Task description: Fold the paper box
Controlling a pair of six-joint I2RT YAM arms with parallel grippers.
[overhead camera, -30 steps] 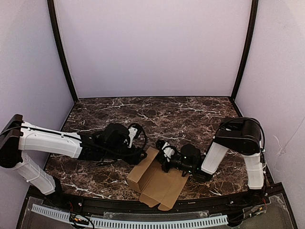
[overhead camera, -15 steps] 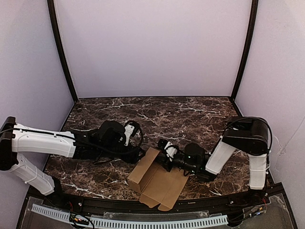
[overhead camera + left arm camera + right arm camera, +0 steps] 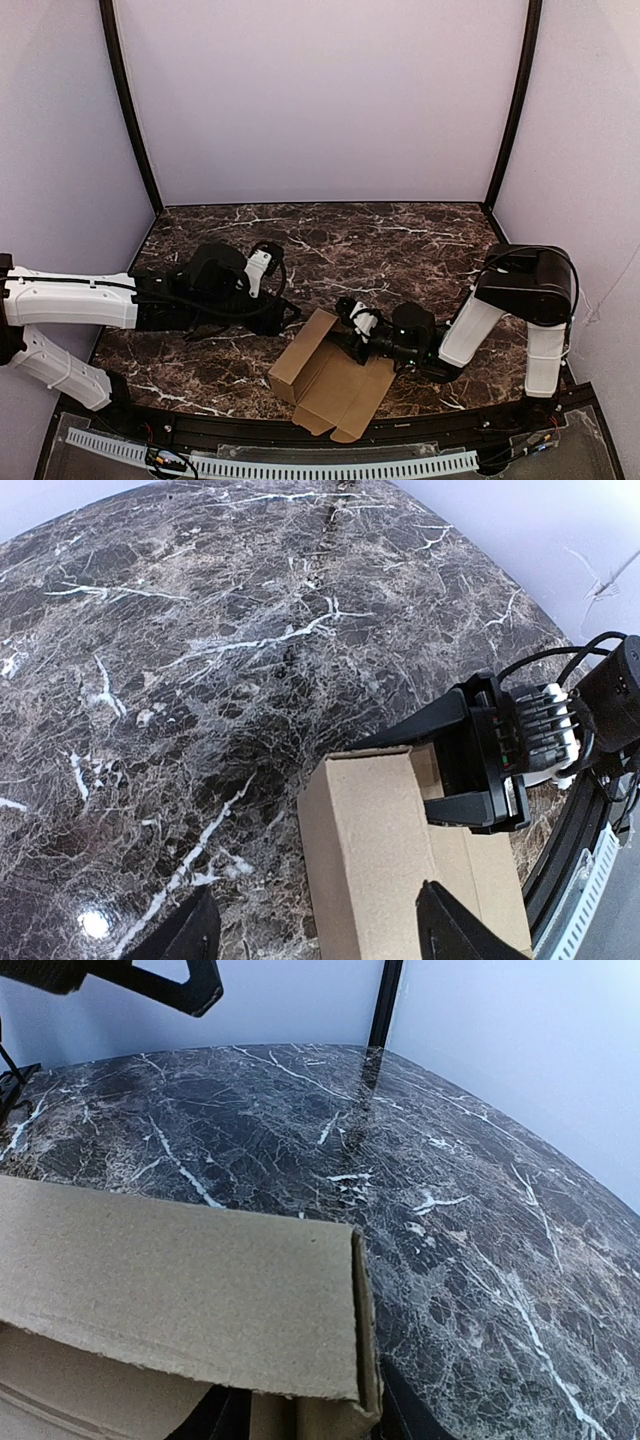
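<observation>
The paper box point(image 3: 322, 375) is brown cardboard, partly folded: a narrow raised box section on the left and flat flaps spread to the right, near the table's front edge. My left gripper point(image 3: 287, 310) is open and empty, just left of and behind the box's far end; in the left wrist view its fingers point(image 3: 190, 932) straddle the box point(image 3: 385, 865) from above without touching it. My right gripper point(image 3: 352, 332) is at the box's far right corner, its jaws partly open around the end flap point(image 3: 362, 1330); it also shows in the left wrist view point(image 3: 470, 770).
The dark marble table point(image 3: 400, 250) is walled by lilac panels at the back and sides. A black rail point(image 3: 300, 440) runs along the front edge, close to the box's near flaps.
My left arm has drawn back to the left, away from the box's far end. My right gripper has shifted slightly right and nearer. The box has stayed put.
</observation>
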